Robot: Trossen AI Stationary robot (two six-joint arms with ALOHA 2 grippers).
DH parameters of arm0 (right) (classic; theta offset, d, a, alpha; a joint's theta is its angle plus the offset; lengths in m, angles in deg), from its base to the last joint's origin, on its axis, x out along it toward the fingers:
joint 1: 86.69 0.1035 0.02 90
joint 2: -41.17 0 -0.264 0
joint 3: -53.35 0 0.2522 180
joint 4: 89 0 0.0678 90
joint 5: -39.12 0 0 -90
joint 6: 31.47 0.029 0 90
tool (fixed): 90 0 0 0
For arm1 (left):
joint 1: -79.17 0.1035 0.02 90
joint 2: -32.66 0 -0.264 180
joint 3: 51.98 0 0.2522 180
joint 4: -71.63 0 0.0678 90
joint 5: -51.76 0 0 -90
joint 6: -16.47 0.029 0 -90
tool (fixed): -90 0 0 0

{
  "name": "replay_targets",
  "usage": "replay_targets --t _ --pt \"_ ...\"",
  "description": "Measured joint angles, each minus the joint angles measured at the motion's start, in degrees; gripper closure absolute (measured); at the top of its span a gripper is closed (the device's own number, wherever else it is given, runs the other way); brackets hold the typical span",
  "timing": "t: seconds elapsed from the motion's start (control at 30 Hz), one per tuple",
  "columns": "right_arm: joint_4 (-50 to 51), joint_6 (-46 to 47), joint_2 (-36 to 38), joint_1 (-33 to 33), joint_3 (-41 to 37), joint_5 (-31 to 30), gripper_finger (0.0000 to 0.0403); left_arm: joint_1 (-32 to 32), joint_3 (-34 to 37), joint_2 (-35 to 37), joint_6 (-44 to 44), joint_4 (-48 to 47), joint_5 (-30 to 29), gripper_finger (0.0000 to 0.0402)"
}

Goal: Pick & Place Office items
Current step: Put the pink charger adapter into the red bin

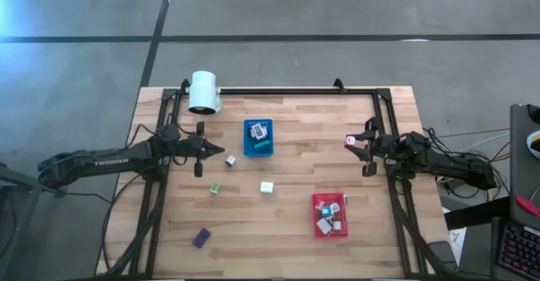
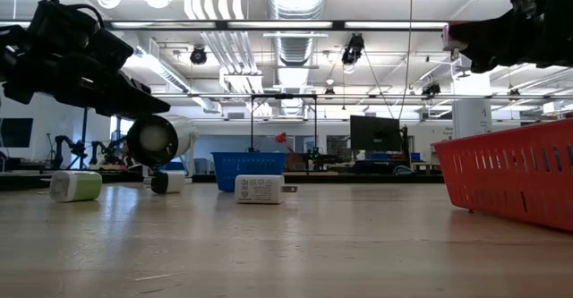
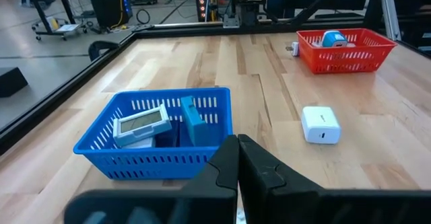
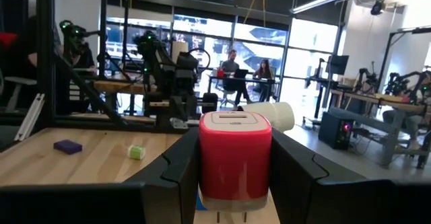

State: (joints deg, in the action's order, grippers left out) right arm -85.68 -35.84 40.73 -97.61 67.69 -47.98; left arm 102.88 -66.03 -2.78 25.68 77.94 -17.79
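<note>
My right gripper (image 1: 358, 142) hangs above the table's right side, shut on a pink-red block (image 4: 235, 158), which also shows in the high view (image 1: 350, 139). My left gripper (image 3: 237, 165) is shut and holds nothing. It hovers just left of the blue tray (image 1: 258, 137), which has several items in it. Loose on the wood lie a white block (image 1: 267, 187), a white-and-black piece (image 1: 229, 159), a green piece (image 1: 215, 188) and a purple piece (image 1: 201, 238). The red tray (image 1: 331, 215) holds several more items. My right gripper pinches the pink-red block by its two opposite side faces (image 4: 204, 163) between the two fingers (image 4: 180, 173). The fingers reach in about level from the table's right side. The block sits upright, its slotted top up and metal prongs (image 4: 230, 217) below, lifted clear of the table.
A white cylinder (image 1: 203, 92) lies on its side at the table's far left, next to the black frame rail (image 1: 278, 89). Bare wood lies between the two trays and along the near edge. In the low view the red tray's wall (image 2: 510, 177) rises close on the right.
</note>
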Motion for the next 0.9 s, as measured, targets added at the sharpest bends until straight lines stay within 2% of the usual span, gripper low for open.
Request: replay_targets --t 0.57,0.73,0.9 --pt "0.2 2.2 -0.1 0.0 0.0 0.2 0.0275 0.0 0.0 0.0 0.0 0.0 0.0 0.0396" --pt "-6.7 5.8 -2.0 0.2 0.0 6.0 0.0275 0.0 0.0 0.0 0.6 0.0 0.0 0.0396" --pt "-8.9 7.5 -7.7 0.6 2.6 7.7 0.0275 0.0 0.0 0.0 0.6 0.0 0.0 0.0396"
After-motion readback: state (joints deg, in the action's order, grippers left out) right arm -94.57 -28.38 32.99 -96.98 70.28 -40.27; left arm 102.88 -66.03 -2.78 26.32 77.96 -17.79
